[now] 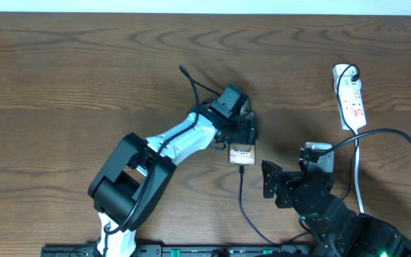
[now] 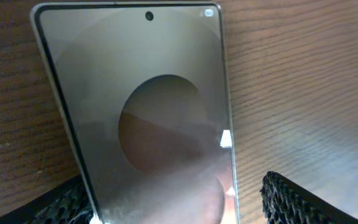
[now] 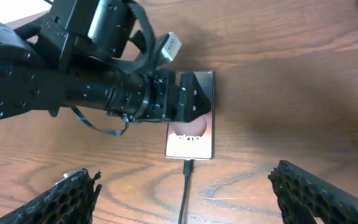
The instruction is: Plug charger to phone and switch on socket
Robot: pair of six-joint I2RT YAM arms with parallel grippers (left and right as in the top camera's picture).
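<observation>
Phone (image 1: 241,154), a small flat rectangular smartphone with a dark glossy screen and white "Galaxy" lettering, lies face up near the middle of the brown wooden table (image 1: 63,71). The thin black charger cable (image 3: 184,193) runs up to its near edge, and the small connector (image 3: 187,167) looks seated there, though how deep it sits cannot be told. The left gripper (image 1: 242,137) hangs low over the phone's far end with its claw spread. In the left wrist view one finger (image 2: 61,202) sits just beside the phone's edge and the other (image 2: 297,199) stands clear of it, so nothing is pinched. The right gripper (image 1: 267,180) is spread wide too, empty, hovering just beside the cable.

The narrow white power strip with red markings (image 1: 349,96) lies well apart at the far right, and its switch appears untouched.

Risks from here: a left finger catching the phone's edge could drag it and tug the connector loose. The right claw could snag the cable as it swings away. A push on the light strip might slide it rather than flip the switch.
</observation>
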